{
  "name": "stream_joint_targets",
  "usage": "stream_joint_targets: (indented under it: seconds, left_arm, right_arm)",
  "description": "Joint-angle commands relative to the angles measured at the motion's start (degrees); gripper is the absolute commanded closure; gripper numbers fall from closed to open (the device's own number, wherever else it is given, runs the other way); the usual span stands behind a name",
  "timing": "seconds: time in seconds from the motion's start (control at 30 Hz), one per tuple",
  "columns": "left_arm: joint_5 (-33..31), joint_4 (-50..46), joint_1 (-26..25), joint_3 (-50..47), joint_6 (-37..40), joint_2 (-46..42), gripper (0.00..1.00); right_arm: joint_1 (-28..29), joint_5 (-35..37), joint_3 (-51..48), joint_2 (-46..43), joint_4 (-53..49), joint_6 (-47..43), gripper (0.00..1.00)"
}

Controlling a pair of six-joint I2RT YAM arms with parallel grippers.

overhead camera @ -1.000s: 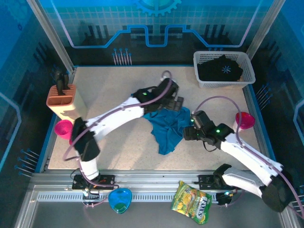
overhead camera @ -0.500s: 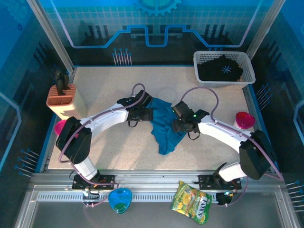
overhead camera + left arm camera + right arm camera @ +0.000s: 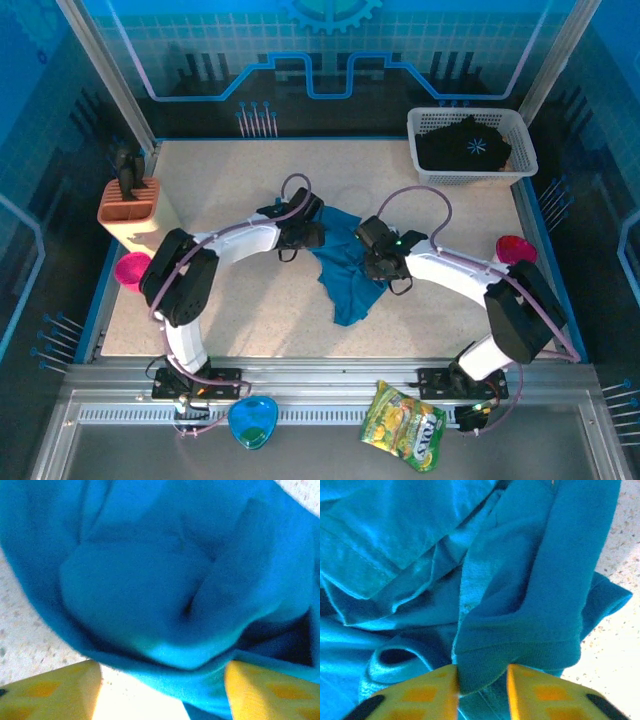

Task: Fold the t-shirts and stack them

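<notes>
**Teal t-shirt [image 3: 345, 285] lying crumpled, right gripper closing on it**

Speckled beige table [image 3: 240, 180] lies under everything, with the teal t-shirt near its middle, bunched and unfolded, tapering to a point on its near side.

Left arm curves in from the shirt's left. Left gripper [image 3: 310, 232] sits at the shirt's upper left edge. In the left wrist view, the gripper [image 3: 162, 672] has its yellow fingers [image 3: 55, 690] spread wide. A rumpled mound of the shirt [image 3: 165, 580] lies just ahead of them and bare table shows between the fingers. Nothing is clamped.

Right arm curves in from the shirt's right. Right gripper [image 3: 372, 262] rests on the shirt's right edge. In the right wrist view, the gripper [image 3: 482, 675] has its yellow fingers [image 3: 420, 695] drawn close. A thick fold of the shirt [image 3: 530, 580] fills the gap between them, but the cloth is not pinched yet.

White mesh basket [image 3: 430, 177] stands well beyond the shirt, to its far right. It holds the black t-shirt [image 3: 455, 150], heaped, with its white starburst print facing up.

Tan tool holder [image 3: 135, 210] stands well left of the shirt.

Green snack bag [image 3: 405, 425] lies on the metal rail, nearer than the shirt.

Blue dish [image 3: 252, 420] sits on the same rail, near and to the shirt's left.

One pink bowl [image 3: 130, 270] sits far left of the shirt, another pink bowl [image 3: 513, 250] far right.
</notes>
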Motion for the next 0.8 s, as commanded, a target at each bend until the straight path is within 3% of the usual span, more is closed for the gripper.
stream_joint_targets:
  seconds: [0.0, 0.1, 0.13, 0.33, 0.57, 0.67, 0.77]
  left_arm:
    - [1.78, 2.62, 0.17, 2.65, 1.42, 3.83, 0.56]
    - [0.69, 2.33, 0.28, 3.24, 1.99, 4.66, 0.98]
    - [-0.27, 2.02, 0.26, 2.9, 2.13, 3.79, 1.0]
    - [-7.9, -4.31, 0.25, 0.71, 4.75, -8.61, 1.0]
    - [-11.04, -21.32, 0.25, 5.94, 8.48, -22.49, 1.0]
    - [-11.24, -29.52, 0.33, 12.39, 10.41, -21.84, 1.0]
    - [-11.51, -36.38, 0.67, 21.87, 13.52, -14.86, 0.99]
  right_arm:
    - [0.86, 2.15, 1.02, 1.22, 0.12, 2.12, 0.82]
    - [0.6, 4.46, 0.75, -0.21, -1.35, 2.27, 1.0]
    - [0.37, 5.11, 0.65, -1.26, -2.1, 1.96, 1.0]
    - [-3.32, 8.12, -0.93, -11.14, -7.5, -1.75, 1.0]
    - [-17.43, 3.46, -3.89, -21.8, -8.48, -8.57, 1.0]
    - [-22.93, 0.9, -3.55, -22.27, -7.49, -11.08, 1.0]
    - [-25.27, -0.38, -1.36, -19.78, -6.09, -12.81, 1.0]
